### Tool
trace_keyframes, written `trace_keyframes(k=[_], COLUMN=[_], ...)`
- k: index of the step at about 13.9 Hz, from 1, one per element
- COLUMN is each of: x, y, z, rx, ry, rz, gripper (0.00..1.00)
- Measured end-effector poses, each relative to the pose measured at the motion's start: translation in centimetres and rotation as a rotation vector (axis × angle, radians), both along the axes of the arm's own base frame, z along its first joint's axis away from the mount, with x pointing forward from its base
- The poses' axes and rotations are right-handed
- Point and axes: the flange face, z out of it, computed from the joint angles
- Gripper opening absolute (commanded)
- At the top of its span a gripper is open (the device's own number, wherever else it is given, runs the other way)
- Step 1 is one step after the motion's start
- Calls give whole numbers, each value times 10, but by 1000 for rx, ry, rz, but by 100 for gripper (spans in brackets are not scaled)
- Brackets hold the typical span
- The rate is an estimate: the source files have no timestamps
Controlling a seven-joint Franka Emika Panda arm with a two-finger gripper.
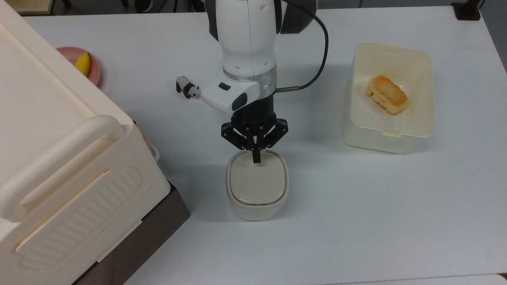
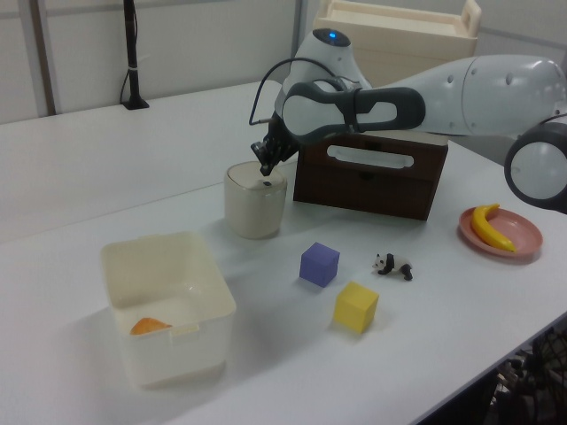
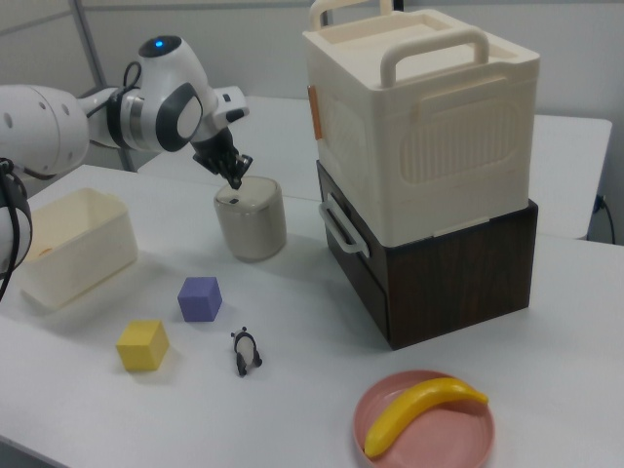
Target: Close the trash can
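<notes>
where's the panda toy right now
In the right view the panda lies on the table near the front, between the purple cube and the banana plate, right of the yellow cube.
</notes>
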Motion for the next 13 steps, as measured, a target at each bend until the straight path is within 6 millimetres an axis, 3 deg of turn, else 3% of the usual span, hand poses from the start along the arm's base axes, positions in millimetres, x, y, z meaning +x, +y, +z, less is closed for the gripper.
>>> trace_keyframes(k=[5,6,7,10,11,12,13], x=[-1,-3,-12,-72,-94,-114,-125], y=[-15,-19,-23,-32,-38,-41,-42], z=[54,71,103,181,193,197,197], rx=[17,19,17,-32,-53,-71,-82], ry=[-85,-110,-138,-14,73,167,224], rz=[-47,-52,-58,-76,-87,-94,-97], gripper=[0,0,0,0,10,26,34])
